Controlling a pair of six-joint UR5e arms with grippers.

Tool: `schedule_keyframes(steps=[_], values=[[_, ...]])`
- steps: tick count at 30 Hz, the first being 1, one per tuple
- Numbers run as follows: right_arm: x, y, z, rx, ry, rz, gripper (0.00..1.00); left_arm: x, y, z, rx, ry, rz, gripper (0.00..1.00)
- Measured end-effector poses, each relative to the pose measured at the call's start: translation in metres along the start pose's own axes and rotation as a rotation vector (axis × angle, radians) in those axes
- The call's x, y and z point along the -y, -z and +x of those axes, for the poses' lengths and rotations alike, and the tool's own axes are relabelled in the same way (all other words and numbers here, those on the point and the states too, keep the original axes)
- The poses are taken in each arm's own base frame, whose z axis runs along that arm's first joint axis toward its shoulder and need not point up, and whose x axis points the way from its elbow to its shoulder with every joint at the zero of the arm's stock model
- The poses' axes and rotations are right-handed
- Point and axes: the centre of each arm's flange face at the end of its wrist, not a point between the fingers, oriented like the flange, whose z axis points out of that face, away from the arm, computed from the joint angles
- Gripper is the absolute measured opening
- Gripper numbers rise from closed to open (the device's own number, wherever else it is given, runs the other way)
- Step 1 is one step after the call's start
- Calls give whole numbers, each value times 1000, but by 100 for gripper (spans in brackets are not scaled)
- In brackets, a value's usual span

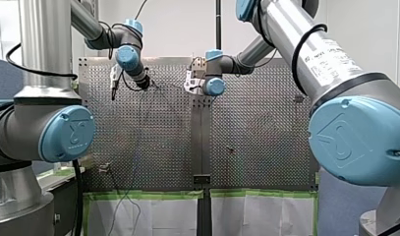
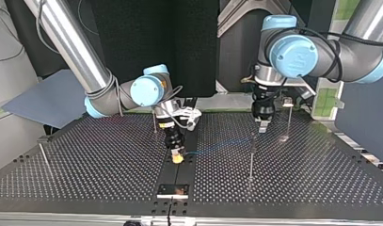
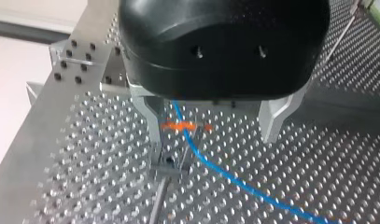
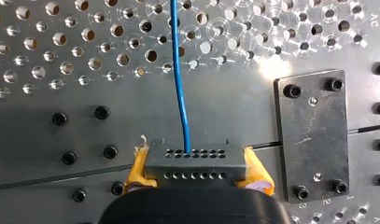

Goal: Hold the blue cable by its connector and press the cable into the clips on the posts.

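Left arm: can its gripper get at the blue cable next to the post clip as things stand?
Probably yes. The left gripper is open, the blue cable runs between its fingers beside the clip, and nothing blocks it. The right gripper holds the connector well away.

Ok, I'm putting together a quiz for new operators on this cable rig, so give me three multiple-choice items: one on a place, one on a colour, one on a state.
1. Where is the connector?
A. Lying loose, unheld.
B. Between the pads of my right claw.
C. Out of sight in every view.

2. What colour are those pads?
A. Yellow.
B. White.
C. Green.

3. How is my left claw?
A. Shut tight on nothing.
B. Open.
C. Out of every view.

Key:
1 B, the right wrist view shows the pads clamping the connector's two ends.
2 A, they show yellow on both sides of the connector.
3 B, its fingers stand apart with the blue cable running between them.
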Motion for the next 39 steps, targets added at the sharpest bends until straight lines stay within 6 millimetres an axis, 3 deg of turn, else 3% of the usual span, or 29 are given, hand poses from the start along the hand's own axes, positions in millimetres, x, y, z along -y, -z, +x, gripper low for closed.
schedule_keyframes(steps=[39], values=[[5, 1, -4, 5, -1, 8, 0, 14, 13, -11, 42, -5, 40, 100]])
